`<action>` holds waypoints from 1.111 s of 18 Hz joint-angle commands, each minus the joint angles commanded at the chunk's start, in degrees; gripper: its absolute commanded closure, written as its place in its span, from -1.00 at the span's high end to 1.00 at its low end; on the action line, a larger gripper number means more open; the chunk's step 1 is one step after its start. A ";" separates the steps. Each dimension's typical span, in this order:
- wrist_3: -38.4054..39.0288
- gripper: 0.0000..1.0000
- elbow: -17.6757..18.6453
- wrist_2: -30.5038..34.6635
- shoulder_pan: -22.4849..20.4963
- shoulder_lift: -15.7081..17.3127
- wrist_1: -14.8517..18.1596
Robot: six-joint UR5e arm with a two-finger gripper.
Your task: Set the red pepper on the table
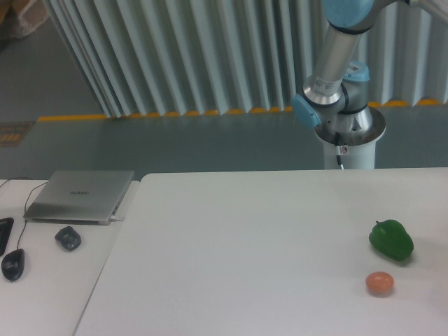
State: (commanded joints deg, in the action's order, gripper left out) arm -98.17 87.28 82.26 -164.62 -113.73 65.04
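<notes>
Nearest me on the right of the white table point(245, 245) sits a small orange-pink fruit point(379, 283), round and resting on the surface by itself. Just beyond it, a little further right, is a green pepper point(391, 239), lying on the tabletop apart from the fruit, glossy and lumpy with its stem end turned up and left. I cannot see the red pepper anywhere from where I stand; it is not on the part of the table that shows. Over on the left a second, lower white desk point(49, 280) butts against the table, and at its near left edge lies a dark mouse point(12, 264) with a cable running away from it, while a dark grey lump point(68, 238) rests just to its right and a bit further back. Behind those, a closed silver laptop point(80, 196) lies flat near the desk's far edge. Past the far edge of the table, on the right, the arm point(336, 63) rises from a round white pedestal point(348, 143), its pale blue joint caps catching the light, and the upper link runs out of sight at the top. The gripper is out of view, so I cannot tell how its jaws stand. Behind everything hangs a ribbed pale curtain point(196, 56), with a yellow floor stripe point(161, 114) below it.
</notes>
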 joint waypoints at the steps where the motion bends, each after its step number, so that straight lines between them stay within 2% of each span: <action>1: 0.00 1.00 0.00 0.00 0.00 0.00 0.00; 16: 0.00 1.00 0.61 0.09 -1.23 -1.67 0.18; 20: 0.00 0.48 0.53 0.26 -1.14 -1.67 0.26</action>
State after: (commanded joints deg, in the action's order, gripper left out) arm -98.17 87.80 82.53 -165.76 -115.40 65.30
